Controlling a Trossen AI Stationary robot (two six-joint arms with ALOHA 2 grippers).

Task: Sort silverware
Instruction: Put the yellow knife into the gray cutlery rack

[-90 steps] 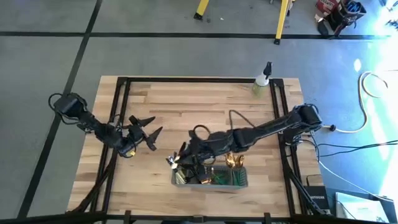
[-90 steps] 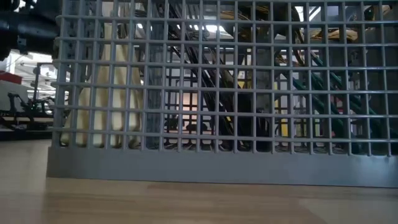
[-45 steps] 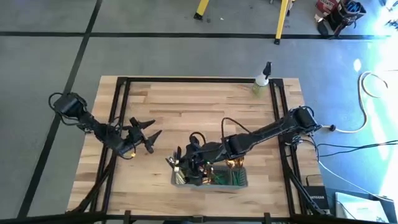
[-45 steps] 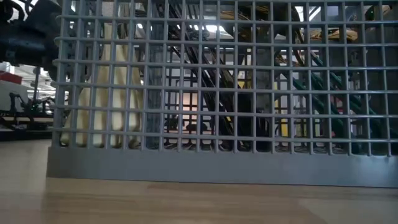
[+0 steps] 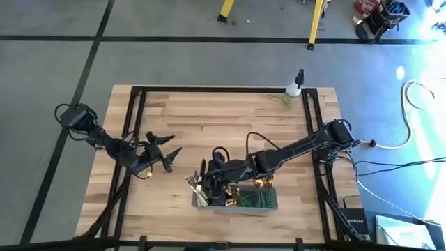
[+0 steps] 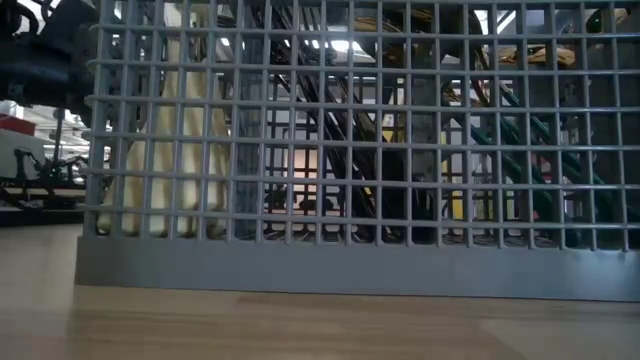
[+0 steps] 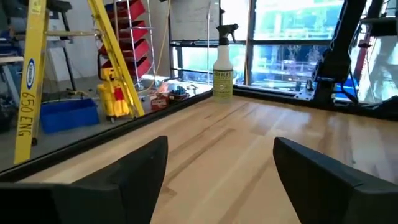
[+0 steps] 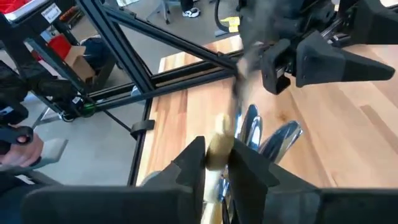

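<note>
Where ladder [image 7: 31, 74] stands — grey floor beyond the table

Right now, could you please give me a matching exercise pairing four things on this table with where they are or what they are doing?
Things:
1. left gripper
2. right gripper
3. spray bottle
4. wire-mesh caddy

States:
A. stands at the table's far edge
B. open, empty, above bare wood
C. holds sorted silverware at the near edge
D. shut on a cream-handled utensil

Pairs: 1-B, 2-D, 3-A, 4-C

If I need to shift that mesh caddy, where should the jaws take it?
Take the grey wire-mesh caddy by its top rim at the short right end, coming straight down. The open grid wall gives an edge to pinch, and the right gripper crowds the other end.
</note>
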